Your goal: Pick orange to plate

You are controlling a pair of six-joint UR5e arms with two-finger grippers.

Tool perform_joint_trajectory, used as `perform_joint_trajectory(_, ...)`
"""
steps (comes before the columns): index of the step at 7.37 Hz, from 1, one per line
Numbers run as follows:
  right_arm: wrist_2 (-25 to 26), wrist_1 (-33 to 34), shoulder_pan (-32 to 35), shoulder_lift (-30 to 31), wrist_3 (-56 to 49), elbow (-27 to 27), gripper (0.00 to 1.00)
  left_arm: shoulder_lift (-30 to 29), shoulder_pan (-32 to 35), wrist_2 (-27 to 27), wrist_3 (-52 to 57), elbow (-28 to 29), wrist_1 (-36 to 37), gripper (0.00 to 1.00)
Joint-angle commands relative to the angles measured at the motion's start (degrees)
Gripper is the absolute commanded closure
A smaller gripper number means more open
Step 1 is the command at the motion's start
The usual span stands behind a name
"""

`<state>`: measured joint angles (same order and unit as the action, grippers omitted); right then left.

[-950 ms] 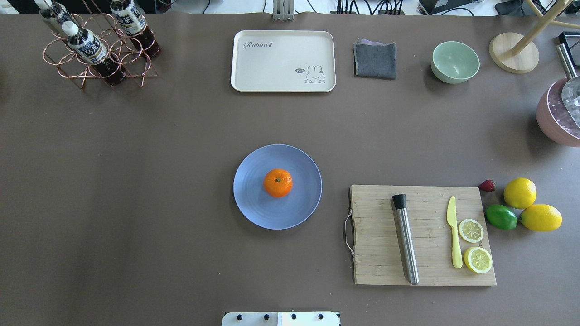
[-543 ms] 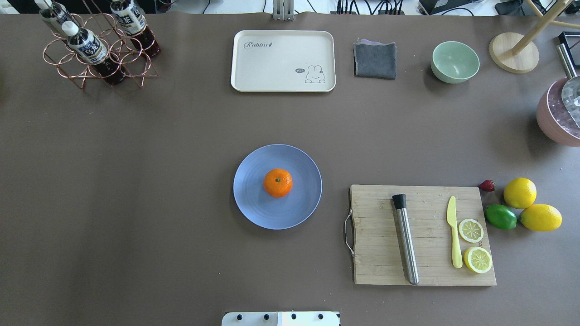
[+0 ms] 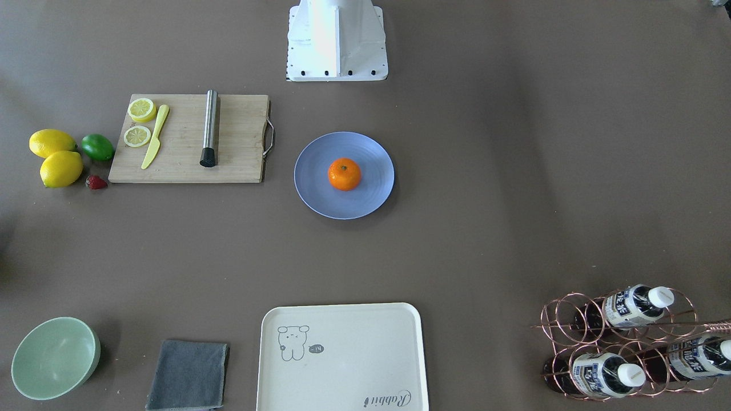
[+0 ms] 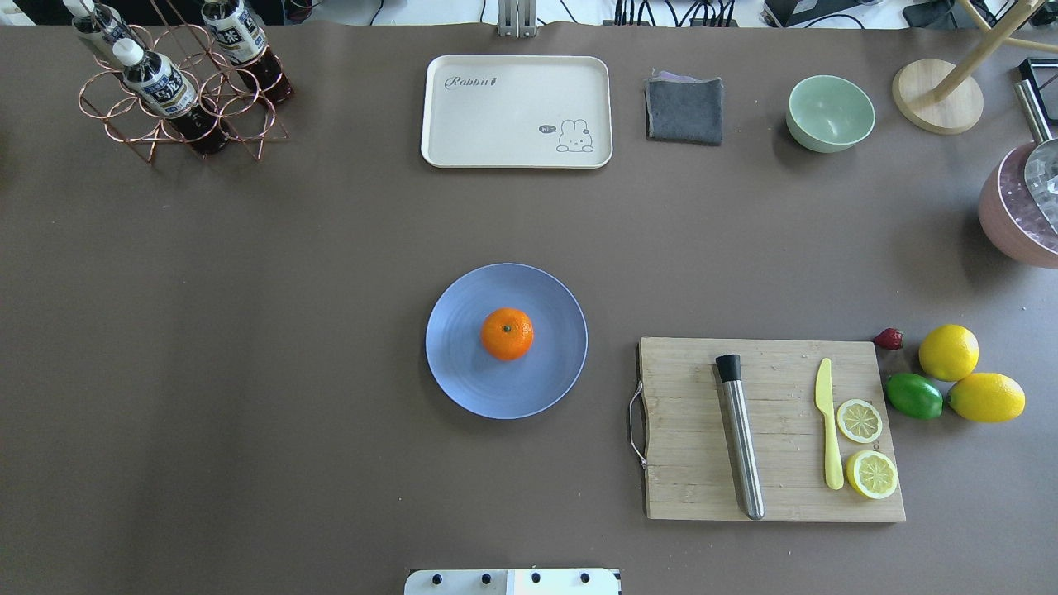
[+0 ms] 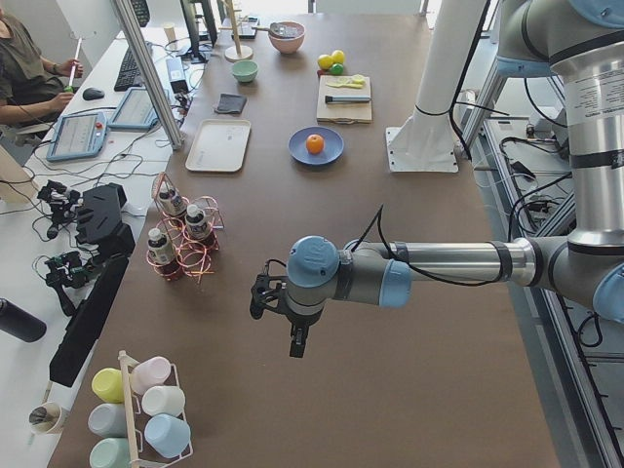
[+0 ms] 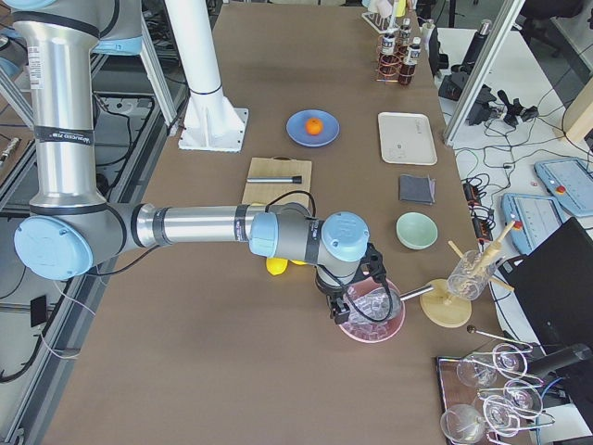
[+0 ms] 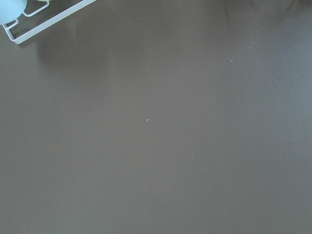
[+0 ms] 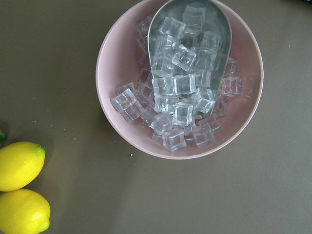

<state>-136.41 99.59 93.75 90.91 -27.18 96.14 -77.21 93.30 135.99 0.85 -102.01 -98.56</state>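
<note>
The orange (image 4: 507,333) sits near the middle of the periwinkle-blue plate (image 4: 463,372), stem dimple up, with nothing touching it; the pair also shows in the front view as orange (image 3: 344,174) on plate (image 3: 320,194). Neither gripper appears in the overhead or front view. The left gripper (image 5: 263,297) hangs over bare table far out on the robot's left, and it is open. The right gripper (image 6: 346,306) hovers above a pink bowl of ice cubes (image 8: 180,78) at the robot's far right, also open.
Right of the plate lies a wooden cutting board (image 4: 686,463) with a steel muddler (image 4: 741,442), yellow knife (image 4: 828,430) and lemon slices. Two lemons (image 4: 948,352), a lime (image 4: 914,396) and a strawberry (image 4: 888,338) lie beside it. Cream tray (image 4: 517,111), grey cloth (image 4: 684,109), green bowl (image 4: 830,113) and bottle rack (image 4: 178,91) line the far edge.
</note>
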Motion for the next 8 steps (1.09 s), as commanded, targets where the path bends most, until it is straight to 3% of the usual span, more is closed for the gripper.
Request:
perform_joint_trajectory(1, 0.52, -0.01, 0.03, -0.12, 2.38, 1.33, 0.00, 0.13, 0.30, 0.06, -0.06, -0.13, -0.05, 0.02)
perform_joint_trajectory(5, 1.58, -0.01, 0.20, 0.49, 2.30, 2.74, 0.00, -0.13, 0.13, -0.11, -0.24, -0.21, -0.14, 0.02)
perform_joint_trajectory(8, 1.14, -0.01, 0.91, 1.46, 2.48, 3.35, 0.00, 0.75, 0.21, -0.37, -0.24, -1.36, -5.49, 0.02)
